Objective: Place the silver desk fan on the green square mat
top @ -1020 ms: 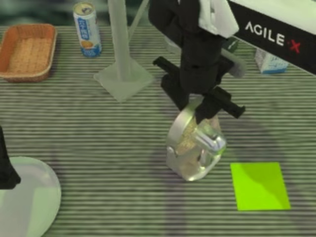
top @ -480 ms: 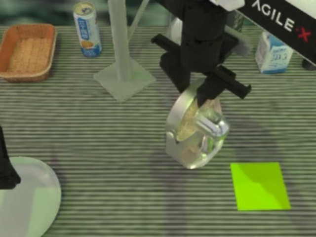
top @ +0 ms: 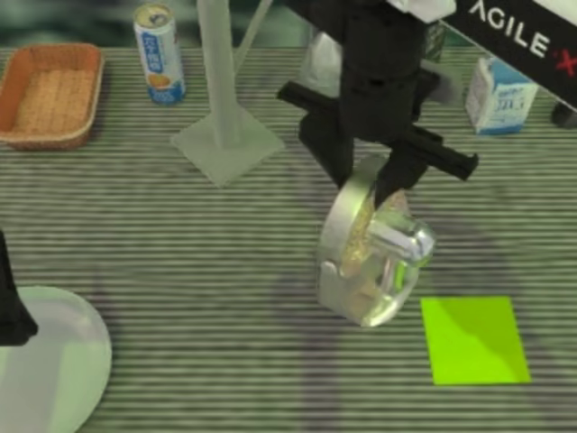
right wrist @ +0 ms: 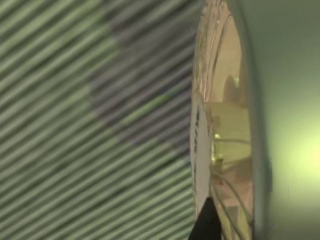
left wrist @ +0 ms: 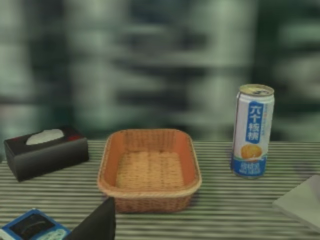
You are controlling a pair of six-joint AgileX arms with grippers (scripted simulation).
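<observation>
Silver desk fan (top: 370,257) is clenched at its ring in my right gripper's (top: 370,180) fingers, carried just left of the green mat (top: 475,340); transport step in hand, next calling for travel right, then lowering squarely onto it.

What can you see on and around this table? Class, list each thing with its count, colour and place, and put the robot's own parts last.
silver desk fan: 1, silver with tan-gold mesh, centre-right, held by the right gripper
green square mat: 1, lime green, lower right, bare
wicker basket: 1, orange-brown, top left
drink can: 1, white and blue, beside the basket
grey post: 1, pale grey, square base, top centre
carton: 1, white and blue, top right
round plate: 1, pale, lower left
tissue box: 1, black, left wrist view
left arm: black, parked at left edge
right gripper: black, on the fan's ring
</observation>
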